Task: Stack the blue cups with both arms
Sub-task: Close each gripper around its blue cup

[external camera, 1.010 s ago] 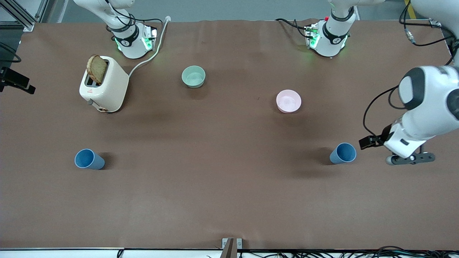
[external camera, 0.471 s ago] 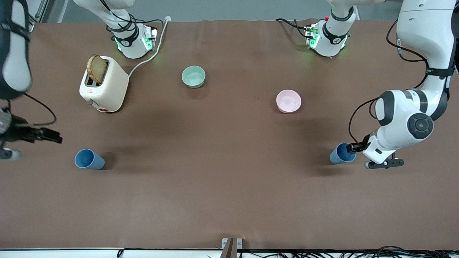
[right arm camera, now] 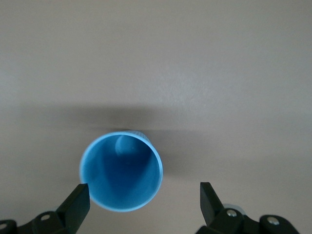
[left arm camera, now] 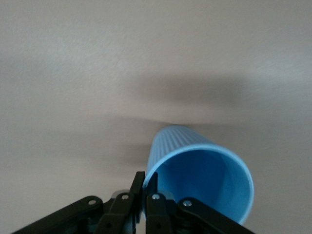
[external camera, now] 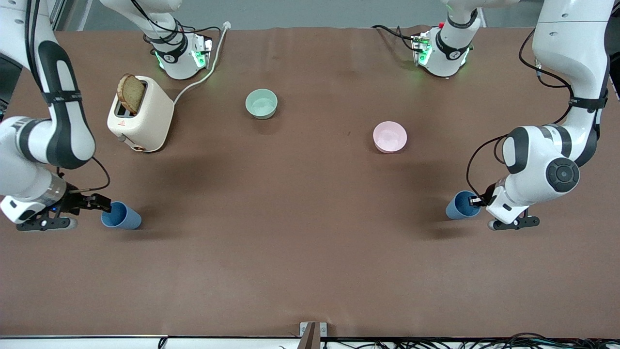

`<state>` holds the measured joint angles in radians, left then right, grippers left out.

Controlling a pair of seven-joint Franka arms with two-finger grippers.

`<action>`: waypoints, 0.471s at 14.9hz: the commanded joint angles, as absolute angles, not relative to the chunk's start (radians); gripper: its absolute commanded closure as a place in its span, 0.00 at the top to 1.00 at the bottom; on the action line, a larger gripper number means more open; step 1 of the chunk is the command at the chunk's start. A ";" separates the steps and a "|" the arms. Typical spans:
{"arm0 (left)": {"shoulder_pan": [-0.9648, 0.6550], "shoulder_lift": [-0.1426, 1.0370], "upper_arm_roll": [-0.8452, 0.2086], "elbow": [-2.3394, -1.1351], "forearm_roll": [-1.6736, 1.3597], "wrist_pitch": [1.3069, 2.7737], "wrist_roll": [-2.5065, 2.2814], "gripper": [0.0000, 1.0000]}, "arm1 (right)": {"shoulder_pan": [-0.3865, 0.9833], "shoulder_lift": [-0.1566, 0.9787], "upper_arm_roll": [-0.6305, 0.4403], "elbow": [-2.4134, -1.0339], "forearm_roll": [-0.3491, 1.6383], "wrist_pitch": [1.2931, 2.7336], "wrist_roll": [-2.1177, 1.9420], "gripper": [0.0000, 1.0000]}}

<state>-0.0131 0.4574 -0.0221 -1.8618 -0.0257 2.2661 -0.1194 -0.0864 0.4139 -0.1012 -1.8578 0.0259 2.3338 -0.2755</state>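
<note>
Blue ribbed tapered cups upright: left end effector (left arm camera: 145, 195) pinches one cup's (left arm camera: 204, 183) rim; right end effector (right arm camera: 145, 202) agape beside other cup (right arm camera: 122, 170).

2 small matte blue tapered cups w/o handles (external camera: 121, 216) (external camera: 462, 205). 2 low round bowls: 1 pale green (external camera: 261, 103), 1 pink (external camera: 390, 136). 1 cream toaster (external camera: 140, 114) w/ 1 brown bread slice (external camera: 131, 93). 4 white jointed robot arms (external camera: 43, 126) (external camera: 557, 145).
</note>
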 commanded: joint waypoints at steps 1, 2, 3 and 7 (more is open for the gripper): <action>-0.018 0.430 -0.067 -1.835 -0.043 2.253 -0.167 0.00 | -0.094 0.432 -0.095 -1.905 0.037 2.411 -0.301 1.00; -0.015 0.417 -0.121 -1.830 -0.046 2.235 -0.233 0.00 | -0.092 0.449 -0.095 -1.907 0.037 2.427 -0.305 1.00; -0.018 0.405 -0.171 -1.829 -0.045 2.214 -0.324 0.00 | -0.091 0.457 -0.095 -1.907 0.037 2.431 -0.305 1.00; -0.098 0.440 -0.347 -1.777 -0.031 2.204 -0.742 0.00 | -0.092 0.503 -0.094 -1.904 0.038 2.487 -0.302 0.80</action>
